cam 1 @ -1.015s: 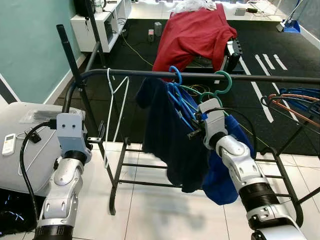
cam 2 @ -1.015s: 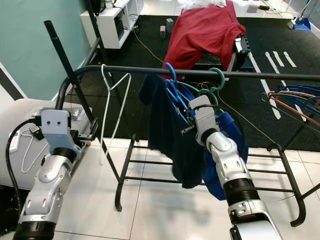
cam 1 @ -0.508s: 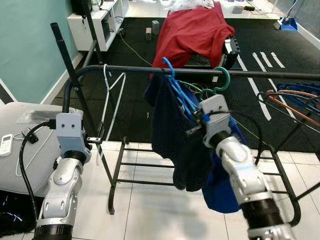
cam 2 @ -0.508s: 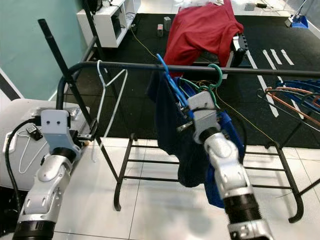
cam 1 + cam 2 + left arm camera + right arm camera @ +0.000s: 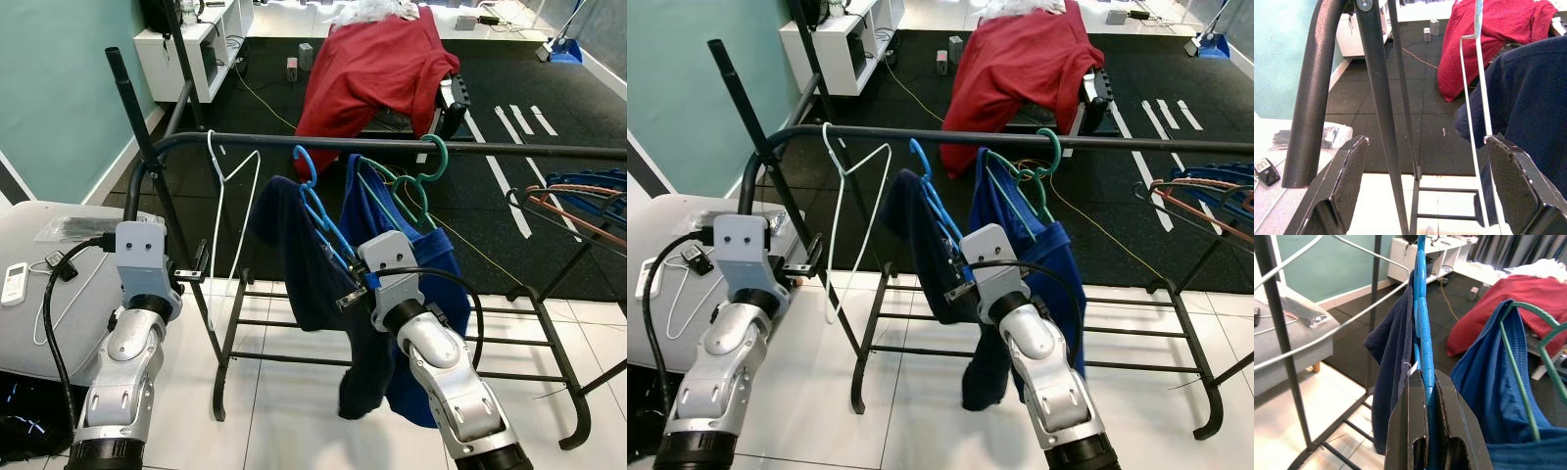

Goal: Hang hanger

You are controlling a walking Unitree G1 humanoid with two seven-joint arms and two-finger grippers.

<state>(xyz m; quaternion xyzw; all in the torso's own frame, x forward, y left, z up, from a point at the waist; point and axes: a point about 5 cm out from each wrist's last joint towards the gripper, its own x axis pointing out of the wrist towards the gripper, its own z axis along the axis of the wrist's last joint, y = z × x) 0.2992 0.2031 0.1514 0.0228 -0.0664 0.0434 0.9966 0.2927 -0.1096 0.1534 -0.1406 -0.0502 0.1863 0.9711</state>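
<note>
1. Blue hanger (image 5: 315,211) carrying navy garment (image 5: 323,294): hook (image 5: 303,163) below black rail (image 5: 392,145), apparently not seated.
2. Right gripper (image 5: 351,292) pinching hanger arm; left gripper (image 5: 1425,191) spread, idle.
3. Risk: early release drops hanger; garment snags.
4. Room on rail between white hanger (image 5: 227,206) and green hanger (image 5: 416,186).

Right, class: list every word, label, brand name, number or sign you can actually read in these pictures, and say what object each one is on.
None can be read.
The white remote on the grey seat has buttons, too small to make out.
The blue hanger, clamped in the right gripper, bears no lettering.
The black rail bears none either.
</note>
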